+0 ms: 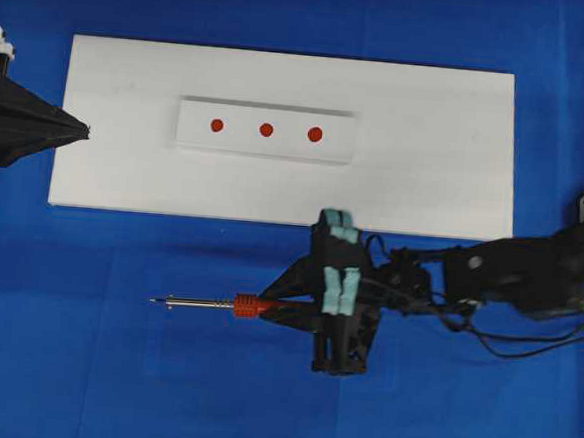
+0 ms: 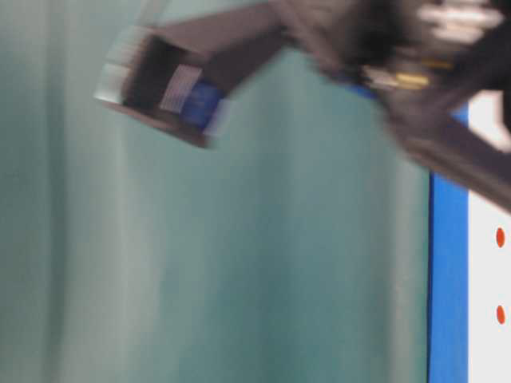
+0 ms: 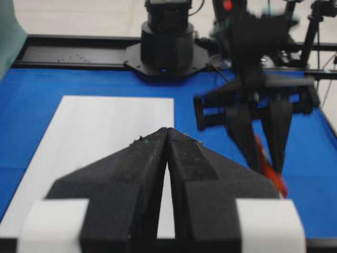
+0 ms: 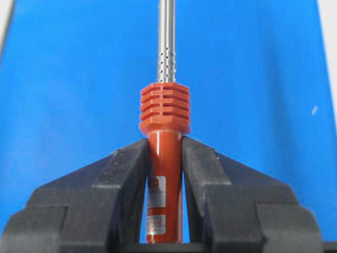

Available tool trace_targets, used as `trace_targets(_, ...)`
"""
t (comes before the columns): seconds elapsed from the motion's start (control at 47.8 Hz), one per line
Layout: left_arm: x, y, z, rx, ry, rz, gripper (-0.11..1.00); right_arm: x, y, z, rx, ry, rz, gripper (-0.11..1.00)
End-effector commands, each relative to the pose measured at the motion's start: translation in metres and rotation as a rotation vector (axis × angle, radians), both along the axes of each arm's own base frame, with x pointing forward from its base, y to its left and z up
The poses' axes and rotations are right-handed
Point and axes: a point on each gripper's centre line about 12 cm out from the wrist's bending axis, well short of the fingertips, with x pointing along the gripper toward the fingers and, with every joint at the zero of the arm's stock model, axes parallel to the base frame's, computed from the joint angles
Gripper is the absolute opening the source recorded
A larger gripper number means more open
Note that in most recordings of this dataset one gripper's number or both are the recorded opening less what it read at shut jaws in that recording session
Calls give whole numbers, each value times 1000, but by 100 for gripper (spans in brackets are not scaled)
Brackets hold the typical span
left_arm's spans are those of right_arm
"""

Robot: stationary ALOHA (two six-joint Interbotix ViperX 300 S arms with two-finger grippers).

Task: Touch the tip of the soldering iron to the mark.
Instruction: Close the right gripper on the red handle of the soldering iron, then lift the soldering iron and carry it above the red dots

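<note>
My right gripper [image 1: 271,307] is shut on the red-orange handle of the soldering iron [image 1: 248,305], over the blue cloth in front of the white board [image 1: 434,189]. The silver shaft points left, with its tip [image 1: 156,300] apart from the board. In the right wrist view both jaws press the handle [image 4: 164,174] just behind its ribbed collar. Three red marks [image 1: 266,130] sit in a row on a raised white strip [image 1: 337,147] on the board. My left gripper [image 1: 86,129] is shut and empty at the board's left edge, its fingertips [image 3: 167,132] together.
The arm's own black cable [image 1: 504,339] trails right along the right arm. The blue cloth [image 1: 111,367] surrounds the board. The table-level view is mostly a blurred arm [image 2: 447,96] and green backdrop, with two of the marks [image 2: 501,237] at its right edge.
</note>
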Motion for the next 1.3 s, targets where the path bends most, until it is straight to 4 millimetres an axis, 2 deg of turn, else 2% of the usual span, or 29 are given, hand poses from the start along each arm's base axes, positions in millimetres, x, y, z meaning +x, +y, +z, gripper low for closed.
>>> trace_targets(0.0,1,0,5,0,-21,-2,2,-5,1,37,9,-61,20,7)
trace_targets(0.146,1,0,6,1,-25,-2,2,-16,0,69,-12,-98,58,6)
trace_targets(0.293,1,0,6,0,-25,-2,2,-22,-3,84,-30,-115,75,7)
trace_targets(0.753,1,0,6,1,-29,-2,2,-23,-7,81,-42,-89,78,6)
trace_targets(1.004,1,0,6,1,-28,-2,2,-23,-32,81,-99,-48,59,6)
trace_targets(1.276,1,0,6,0,-28,-3,2,-20,-79,76,-201,34,8,7)
